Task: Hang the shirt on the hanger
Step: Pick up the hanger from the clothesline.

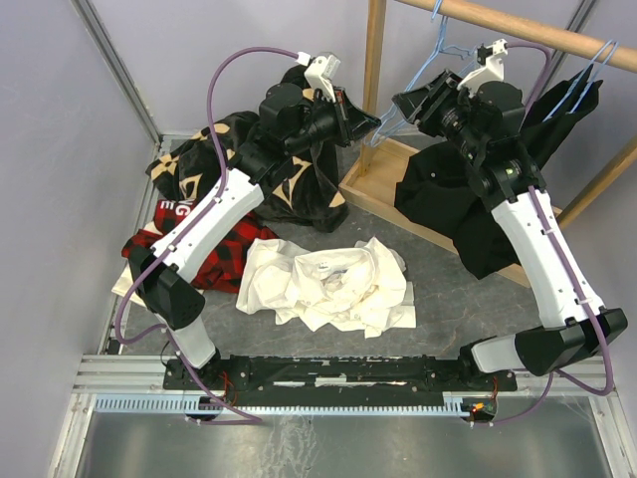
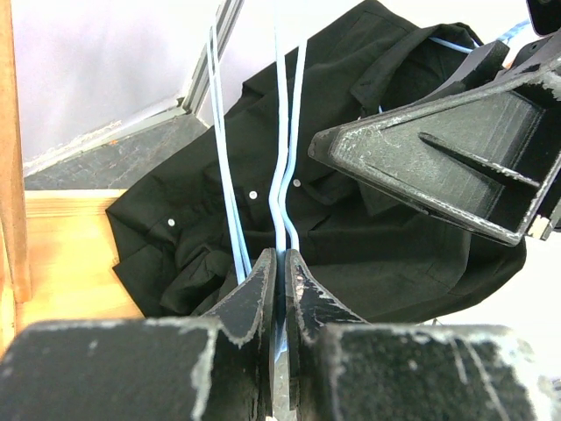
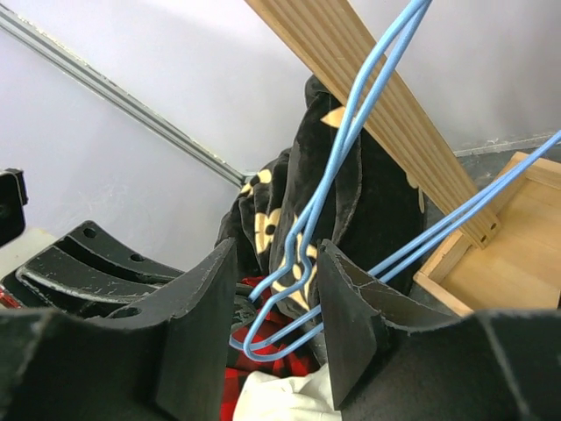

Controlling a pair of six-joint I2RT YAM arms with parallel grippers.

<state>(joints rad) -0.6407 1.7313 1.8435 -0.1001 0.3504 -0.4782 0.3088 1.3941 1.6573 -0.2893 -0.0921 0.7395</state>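
- Two tools meet face to face up near the wooden rod (image 1: 528,28), well away from the shirt (image 1: 328,284).
- My left tool (image 2: 280,256) is clamped on the hanger (image 2: 280,230). Its two fingers press together on the light-blue wire, with no gap showing in the left wrist view.
- My right tool (image 3: 276,250) stands partly spread, one finger on each side of the hanger's notched shoulder. There is clear space between the wire and one finger. The wire runs close by the other, and I cannot tell whether they touch. This tool grips nothing.
- From the shoulder, the hanger's wire runs up toward the rod, and its hook curves at the rod in the top view.
- The shirt lies crumpled in a white heap on the grey tabletop (image 1: 448,269), in front of the arm bases and between the two arms, with neither tool near it.
- A red-and-black plaid shirt (image 1: 214,261) lies against the white heap on my left side.
- A black garment with tan marks (image 1: 299,184) is piled behind the plaid shirt, under my left arm.
- A black shirt (image 1: 448,199) hangs below the rod on my right side, draping down onto the wooden base.
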